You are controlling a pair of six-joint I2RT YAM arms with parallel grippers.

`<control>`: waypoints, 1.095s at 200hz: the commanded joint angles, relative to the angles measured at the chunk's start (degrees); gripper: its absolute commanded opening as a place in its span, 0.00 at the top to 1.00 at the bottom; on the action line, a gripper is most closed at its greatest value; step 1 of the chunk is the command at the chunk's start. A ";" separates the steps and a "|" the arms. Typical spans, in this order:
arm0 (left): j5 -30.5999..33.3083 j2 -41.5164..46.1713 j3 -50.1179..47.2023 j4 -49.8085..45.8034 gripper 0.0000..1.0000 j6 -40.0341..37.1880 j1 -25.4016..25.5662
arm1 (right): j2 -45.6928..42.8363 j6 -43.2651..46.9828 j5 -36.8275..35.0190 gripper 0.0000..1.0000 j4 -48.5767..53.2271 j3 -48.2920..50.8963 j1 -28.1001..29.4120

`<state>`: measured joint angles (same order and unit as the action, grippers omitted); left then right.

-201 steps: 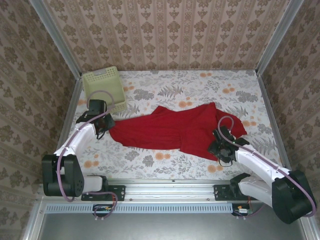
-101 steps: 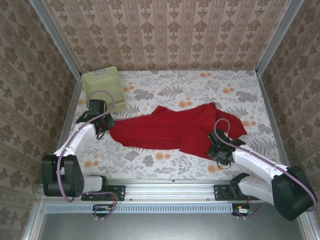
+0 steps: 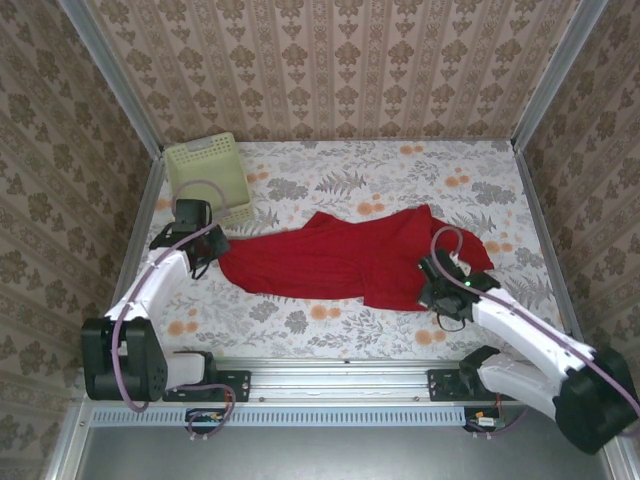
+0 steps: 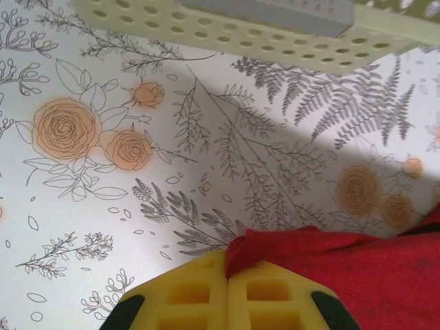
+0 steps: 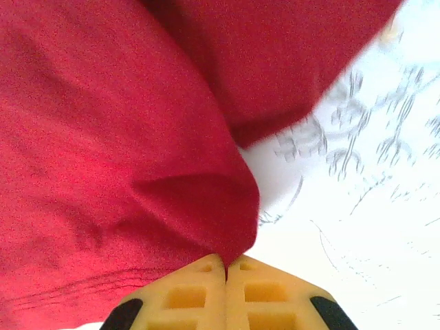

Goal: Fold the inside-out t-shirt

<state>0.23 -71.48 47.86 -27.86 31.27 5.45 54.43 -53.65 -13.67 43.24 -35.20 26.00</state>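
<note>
right gripper [image 5: 226, 265]: this is the big change. A second ago the yellow pads stood partly apart at the shirt's near right hem; now they're squeezed together with a fold of red cloth nipped between the tips.
right arm: has shifted a little, with the wrist sitting slightly farther back on the cloth than before.
t-shirt [image 3: 340, 255]: red and wrinkly, stretched left to right across the middle of the table. The near right corner looks a bit tucked in compared to a second ago; the rest lies the same.
left gripper [image 4: 227, 275]: no change. Pads are closed tight on the shirt's left tip, same spot as before, just in front of the basket.
basket [image 3: 205, 170]: pale yellow-green, perforated, in the far left corner, hasn't budged. The shirt isn't touching it.
table [image 3: 400, 170]: white cover printed with grey ferns and orange roses, bare around the shirt.
walls [image 3: 330, 70]: beige damask wallpaper on three sides, metal posts at the corners.
rail [image 3: 330, 370]: metal, along the near edge, both arm bases bolted to it.
</note>
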 commanded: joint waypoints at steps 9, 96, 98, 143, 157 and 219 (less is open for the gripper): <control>-3.43 7.47 0.49 1.44 1.00 -1.67 -0.21 | -9.44 8.67 -9.41 1.00 14.58 -13.23 -3.11; -13.78 35.44 2.55 5.81 1.00 -4.00 2.19 | -10.44 27.28 -19.33 1.00 26.82 -64.10 -7.57; -14.03 35.82 2.52 5.87 1.00 -3.84 2.19 | -10.37 27.35 -19.36 1.00 26.87 -64.88 -7.62; -15.09 36.07 1.50 8.03 1.00 -2.21 2.27 | -7.00 29.82 -18.94 1.00 25.61 -67.50 -7.56; -14.59 30.04 3.75 7.83 1.00 -2.13 2.41 | -4.06 32.00 -19.52 1.00 22.58 -66.42 -7.56; -9.06 -11.92 37.92 -1.10 1.00 -2.52 5.85 | 22.21 37.99 -9.50 1.00 10.06 -79.13 -18.31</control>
<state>-11.53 -72.31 72.12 -24.80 28.69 10.87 67.31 -18.44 -29.63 59.77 -106.45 13.91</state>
